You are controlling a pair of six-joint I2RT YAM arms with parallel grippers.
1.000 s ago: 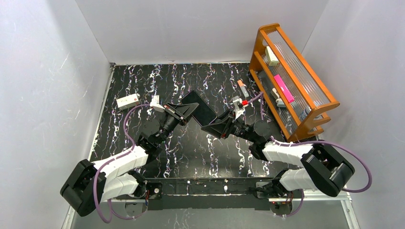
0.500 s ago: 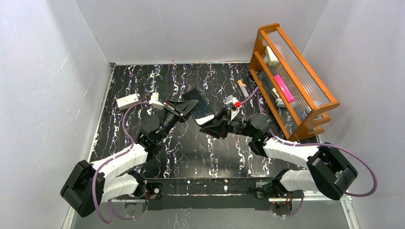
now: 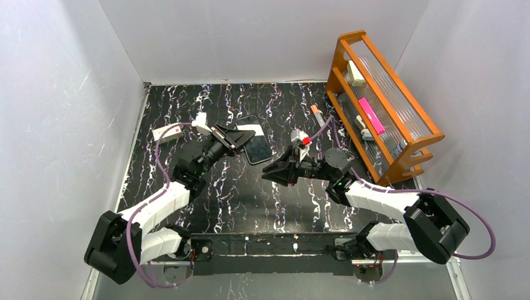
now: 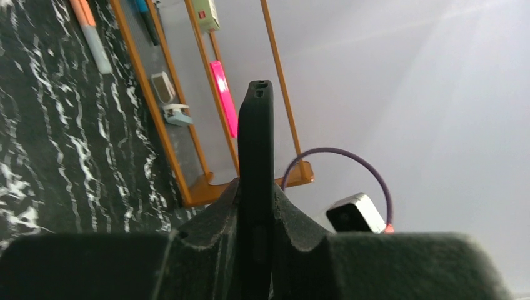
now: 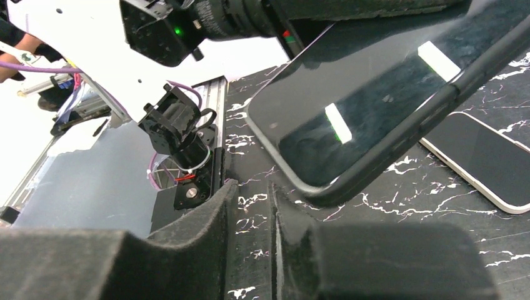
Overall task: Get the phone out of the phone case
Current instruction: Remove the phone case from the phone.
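Note:
My left gripper [image 3: 232, 135] is shut on the black phone case [image 3: 242, 132] and holds it tilted above the table. In the left wrist view the case [image 4: 255, 144] stands edge-on between the fingers [image 4: 206, 219]. Another phone [image 3: 257, 149] lies flat on the black marbled table, below the case. In the right wrist view the case [image 5: 375, 106] hangs overhead with its glossy face towards me, and the other phone [image 5: 484, 164] lies on the table at the right. My right gripper [image 3: 274, 170] is slightly open and empty, high over the table near the phone; it also shows in the right wrist view [image 5: 253, 190].
An orange wooden rack [image 3: 382, 103] with a pink item and small parts stands at the right. A white box [image 3: 167, 132] lies at the left of the table. An orange-and-white marker [image 3: 317, 114] lies near the rack. White walls close three sides.
The phone is still in the case. My left gripper turned the case slightly. My right gripper turned slightly.

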